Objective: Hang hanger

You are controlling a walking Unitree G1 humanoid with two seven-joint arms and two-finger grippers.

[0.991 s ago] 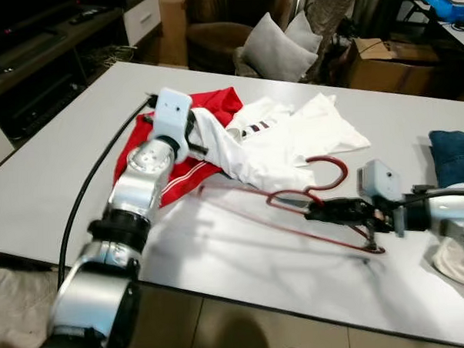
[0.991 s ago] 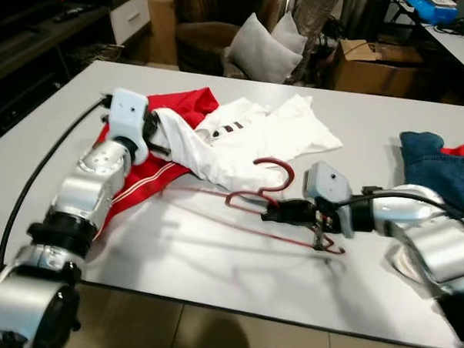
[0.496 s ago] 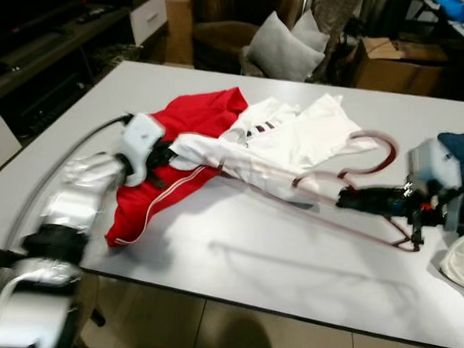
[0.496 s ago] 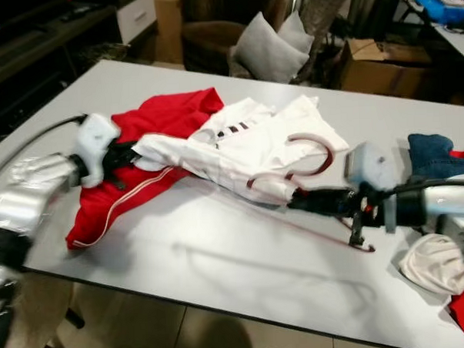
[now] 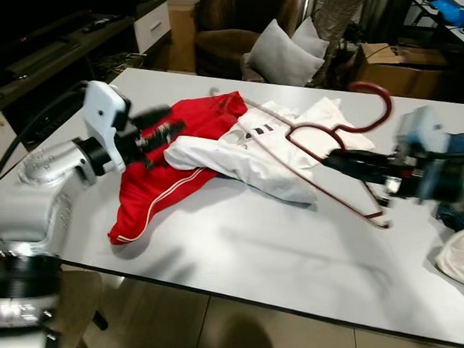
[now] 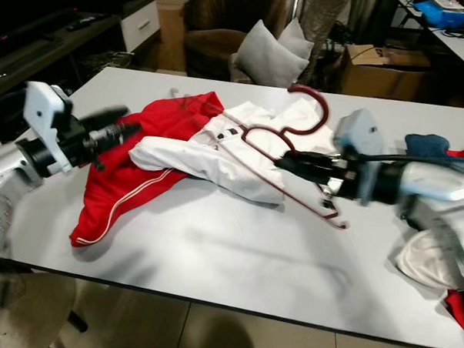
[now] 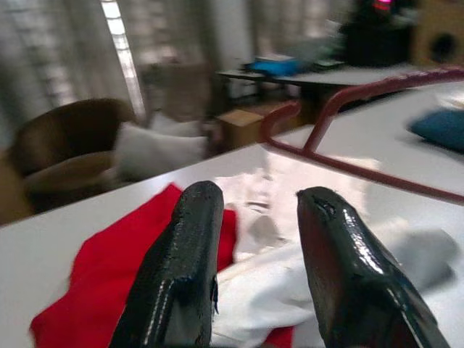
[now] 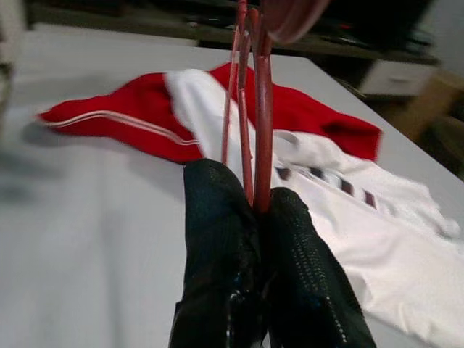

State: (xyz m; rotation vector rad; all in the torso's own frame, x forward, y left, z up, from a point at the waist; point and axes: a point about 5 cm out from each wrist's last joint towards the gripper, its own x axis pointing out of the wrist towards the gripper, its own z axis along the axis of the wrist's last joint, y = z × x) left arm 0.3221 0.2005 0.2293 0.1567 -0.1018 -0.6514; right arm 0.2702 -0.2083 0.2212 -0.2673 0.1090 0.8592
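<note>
One red wire hanger (image 5: 327, 150), thin frame, hook up, raised tilted above the white table (image 5: 243, 250). Right pincer (image 8: 255, 210) pinching its wires at the neck. Left pincer (image 7: 254, 239) spread, empty, above the red garment (image 5: 170, 165). One white shirt (image 5: 269, 145) beside it. Two grey cushions (image 5: 284, 52) behind.

Heaped on the counter (image 5: 243, 243): shirt (image 5: 273, 153) overlapping garment (image 5: 170, 173) to its left. Above the shirt, hanger (image 5: 323, 151), pinched in right hand (image 5: 335, 160). Left of the heap, left hand (image 5: 165, 131). Behind the counter, armchair (image 5: 233, 20) with pillows (image 5: 281, 56).
</note>
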